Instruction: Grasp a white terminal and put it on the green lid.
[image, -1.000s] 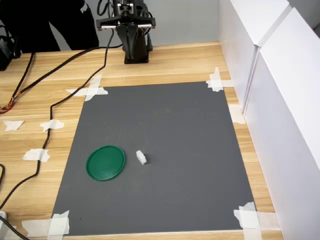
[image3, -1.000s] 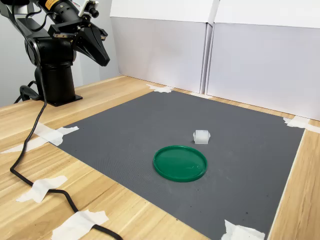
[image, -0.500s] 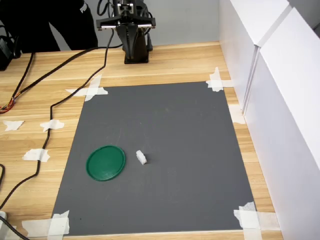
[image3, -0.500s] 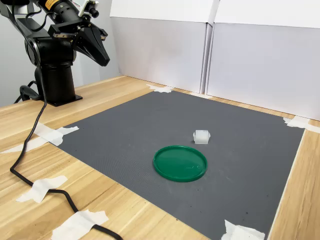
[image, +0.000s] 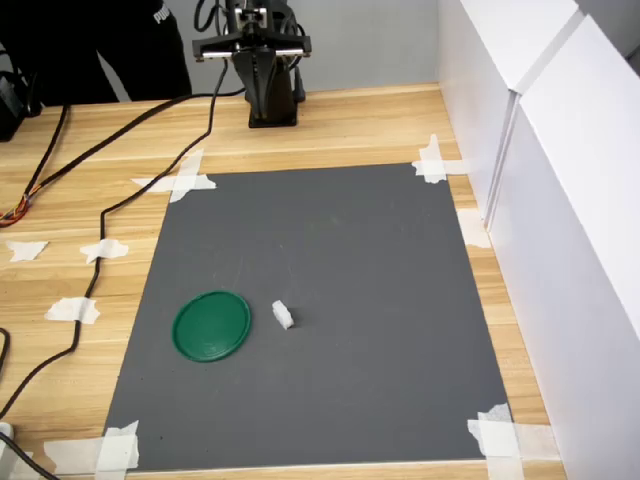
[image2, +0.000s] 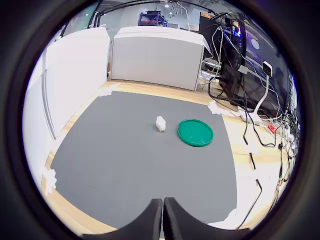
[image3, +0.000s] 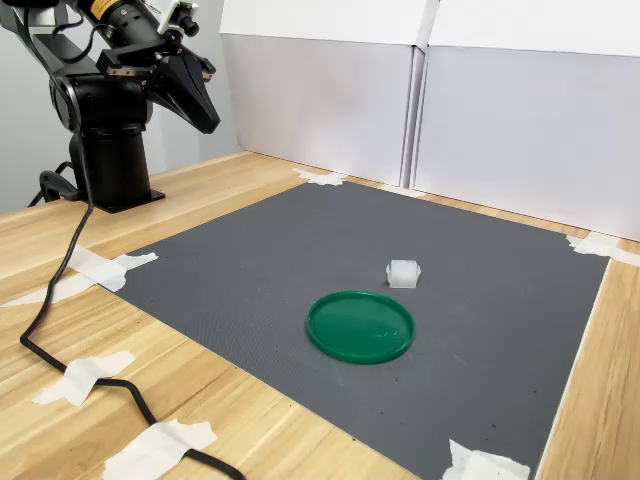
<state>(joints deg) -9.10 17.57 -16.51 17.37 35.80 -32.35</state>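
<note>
In the first exterior view, the arm sits folded at the far edge of the wooden table (image: 350, 130), its gripper (image: 252, 48) raised well apart from everything on the grey mat (image: 340, 260). The white terminal (image: 284, 315) lies on the mat toward the near side, just beside the green lid (image: 211, 325) and on the first exterior view's right of it, with a narrow strip of mat between them. Tape scraps (image: 180, 180) pin the mat's corners, presumably so it cannot slide under a grasp.

In the wrist view, the fingertips (image2: 154, 220) meet in a thin seam, so the gripper (image2: 163, 220) is closed and empty. The white terminal (image2: 160, 123) and the green lid (image2: 195, 132) lie far ahead on the mat, apart from each other. White panels (image2: 150, 57) wall off the far side, likely to keep the background plain.

In the second exterior view, the gripper (image3: 205, 115) hangs high at the second exterior view's left, pointing down toward the mat. The white terminal (image3: 403, 272) rests just beyond the green lid (image3: 360, 326). By my judgement the task is not yet begun: the jaws must part and the arm must reach out over the terminal
</note>
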